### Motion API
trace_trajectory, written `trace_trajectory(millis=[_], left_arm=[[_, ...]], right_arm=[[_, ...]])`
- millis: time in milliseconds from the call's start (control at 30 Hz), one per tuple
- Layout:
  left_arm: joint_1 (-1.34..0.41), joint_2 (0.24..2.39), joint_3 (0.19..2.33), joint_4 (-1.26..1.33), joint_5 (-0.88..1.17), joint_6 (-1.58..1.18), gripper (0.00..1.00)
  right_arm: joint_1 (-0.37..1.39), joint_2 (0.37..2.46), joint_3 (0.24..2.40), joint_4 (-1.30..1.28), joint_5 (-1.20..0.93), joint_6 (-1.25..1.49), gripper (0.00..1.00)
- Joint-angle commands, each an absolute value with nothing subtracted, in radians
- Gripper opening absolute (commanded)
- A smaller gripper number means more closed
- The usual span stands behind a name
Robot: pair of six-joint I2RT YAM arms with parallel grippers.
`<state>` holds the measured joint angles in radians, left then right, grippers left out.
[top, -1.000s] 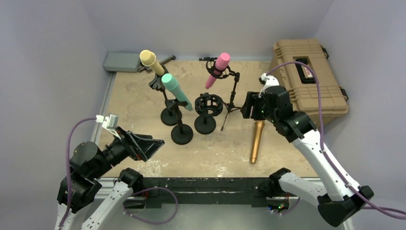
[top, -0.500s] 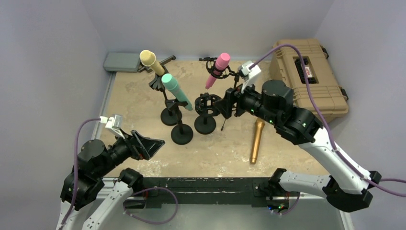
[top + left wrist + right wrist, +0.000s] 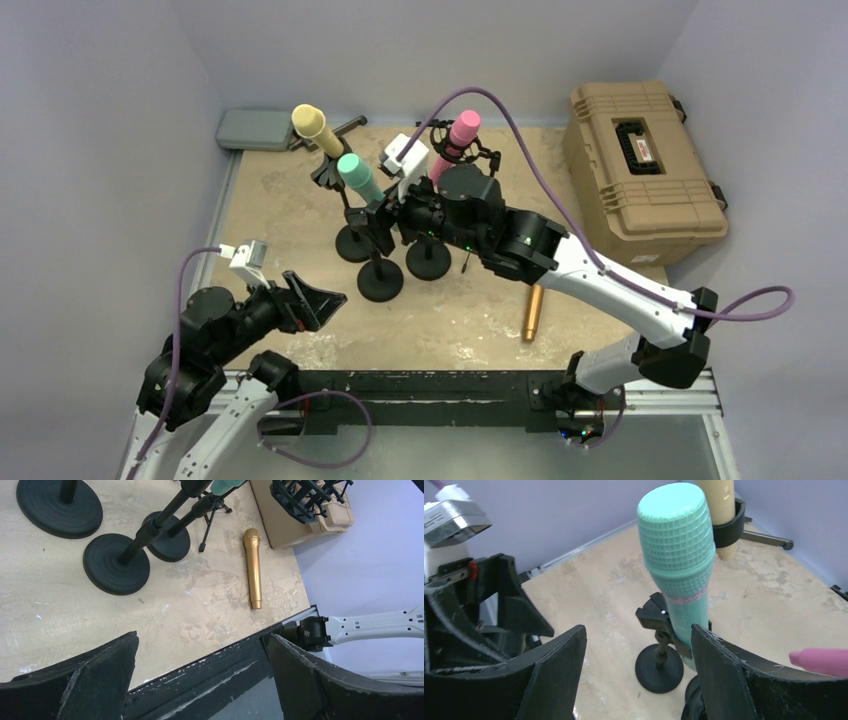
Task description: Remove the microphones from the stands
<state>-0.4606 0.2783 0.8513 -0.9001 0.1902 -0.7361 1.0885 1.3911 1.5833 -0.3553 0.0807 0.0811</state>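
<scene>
- Right gripper [image 3: 638, 630]: jaws spread wide, nothing held.
- Teal microphone [image 3: 676, 555]: sits in its stand clip [image 3: 655, 617], head up, just ahead of the gap between the right jaws and nearer the finger on the right of the wrist view. No contact seen.
- Yellow microphone [image 3: 720, 510]: farther out, behind the teal one.
- Left gripper [image 3: 203, 637]: jaws spread wide, empty.
- Gold microphone [image 3: 252, 567]: lies flat on the table [image 3: 60, 620], well ahead of the left jaws.

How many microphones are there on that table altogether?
4. The yellow microphone and teal microphone sit on stands at back left, the pink microphone in a mount at back centre, and the gold microphone lies flat on the table.
</scene>
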Motion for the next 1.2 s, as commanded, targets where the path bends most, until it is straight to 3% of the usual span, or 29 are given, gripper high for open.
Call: trace_trajectory(millis=[0,133,267,433,600,833,1067,1167], left_arm=[[-0.466,0.267,0.822,-0.842,0.191,-0.72,1.0],[-0.466,0.241,0.799,-0.818,0.19,-0.735,1.0],[-0.466,0.217,0.788,-0.802,0.181,-0.74,1.0],[-0.466,0.196,0.762,-0.717,0.179,-0.731,1.0],[-0.466,0.287,0.801,-0.61,0.251,-0.612,0.96],[-0.466,0.394,0.876,-0.526,0.2,-0.434,0.97],[-0.465,0.423,0.783,-0.322,0.154,-0.307,0.97],[-0.465,0.439,0.761,-0.239,0.179,-0.284,0.97]], right_arm=[[1.098,1.439,1.685,-0.311,0.23,0.018,0.74],[1.098,1.48,1.709,-0.313,0.267,0.014,0.74],[1.098,1.499,1.704,-0.305,0.282,0.014,0.64],[1.098,1.518,1.684,-0.283,0.298,0.005,0.63],[1.098,1.544,1.687,-0.259,0.307,0.005,0.63],[1.099,1.575,1.69,-0.231,0.332,-0.018,0.59],[1.099,1.592,1.693,-0.223,0.345,-0.056,0.44],[1.098,1.595,1.696,-0.221,0.326,-0.061,0.34]])
